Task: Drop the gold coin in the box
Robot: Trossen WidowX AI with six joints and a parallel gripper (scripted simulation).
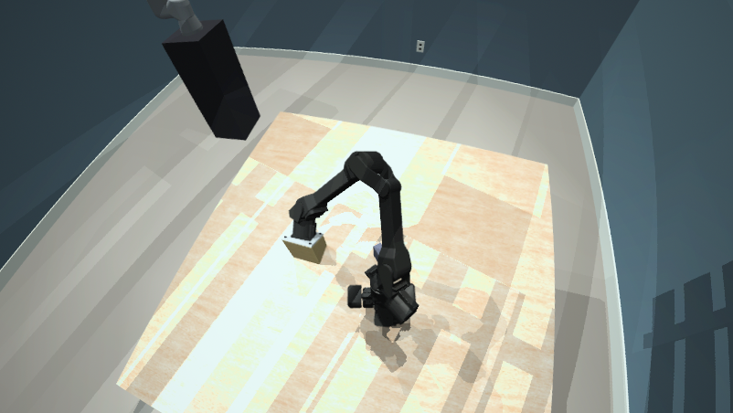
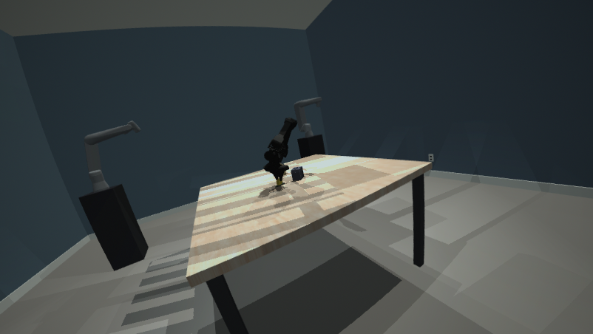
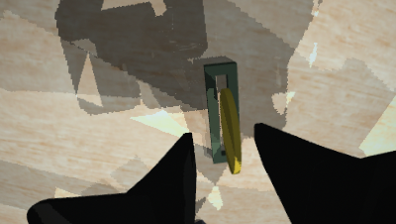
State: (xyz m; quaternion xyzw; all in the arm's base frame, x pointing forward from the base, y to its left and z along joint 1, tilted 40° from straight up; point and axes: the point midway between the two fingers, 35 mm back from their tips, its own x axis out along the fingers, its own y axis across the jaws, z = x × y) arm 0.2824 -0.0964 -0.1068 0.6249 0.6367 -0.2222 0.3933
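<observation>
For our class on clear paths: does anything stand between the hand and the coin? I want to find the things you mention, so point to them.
Nothing visible does. In the wrist view, the coin (image 3: pixel 231 130) stands in the green holder (image 3: pixel 212 130), ahead of the open hand (image 3: pixel 224 136); only bare wood shows around the holder. The holder grips just the coin's lower part, it seems.
</observation>
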